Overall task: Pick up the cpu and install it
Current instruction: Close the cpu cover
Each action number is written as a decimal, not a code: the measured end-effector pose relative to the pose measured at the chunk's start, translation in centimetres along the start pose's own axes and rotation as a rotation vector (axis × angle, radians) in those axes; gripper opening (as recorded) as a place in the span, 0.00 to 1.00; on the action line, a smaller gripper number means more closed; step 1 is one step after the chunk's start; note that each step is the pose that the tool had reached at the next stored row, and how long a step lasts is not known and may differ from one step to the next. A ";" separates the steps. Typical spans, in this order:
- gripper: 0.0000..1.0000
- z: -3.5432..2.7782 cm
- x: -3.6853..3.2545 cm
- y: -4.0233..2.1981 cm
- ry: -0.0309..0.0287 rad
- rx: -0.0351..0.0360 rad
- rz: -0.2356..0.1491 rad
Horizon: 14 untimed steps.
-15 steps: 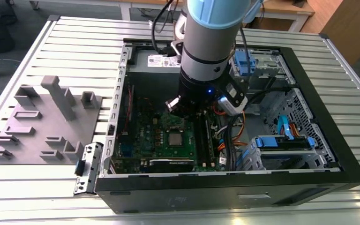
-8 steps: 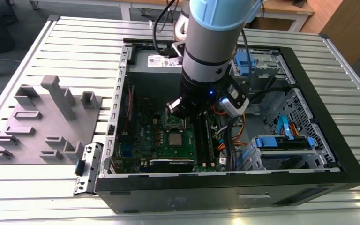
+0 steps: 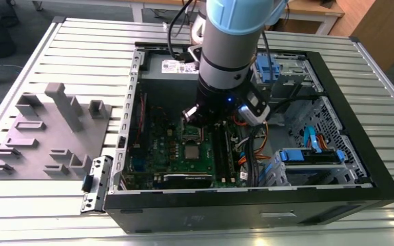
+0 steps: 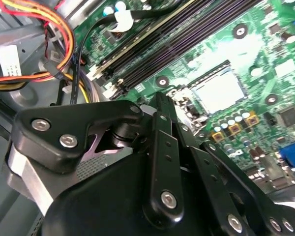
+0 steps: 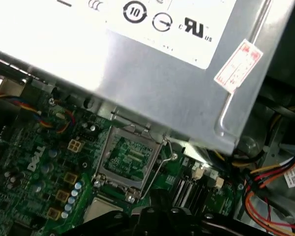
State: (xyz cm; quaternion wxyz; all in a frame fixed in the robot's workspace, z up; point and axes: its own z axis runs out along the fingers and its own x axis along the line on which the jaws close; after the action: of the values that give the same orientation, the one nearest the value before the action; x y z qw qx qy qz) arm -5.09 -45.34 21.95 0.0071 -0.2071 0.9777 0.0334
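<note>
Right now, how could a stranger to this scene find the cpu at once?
Look inside the open black computer case, at the green motherboard. Near its middle, in the exterior view just below the gripper, lies the cpu: a small flat square with a silver-grey top, unlike the dark-centred metal frame beside it.
</note>
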 end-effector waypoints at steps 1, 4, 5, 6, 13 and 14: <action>0.11 0.12 -0.05 0.12 0.0000 -0.0003 -0.001; 0.11 0.56 -0.22 0.50 -0.0002 -0.0013 -0.004; 0.11 0.71 -0.28 0.64 -0.0003 -0.0019 -0.006; 0.11 0.87 -0.34 0.76 -0.0006 -0.0026 -0.006; 0.11 1.67 -0.20 1.12 -0.0030 -0.0076 -0.008; 0.11 1.68 -0.21 1.13 -0.0038 -0.0090 -0.008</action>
State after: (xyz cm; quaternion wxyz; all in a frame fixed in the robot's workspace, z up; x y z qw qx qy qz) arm -5.36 -44.11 20.35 0.0081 -0.2108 0.9768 0.0382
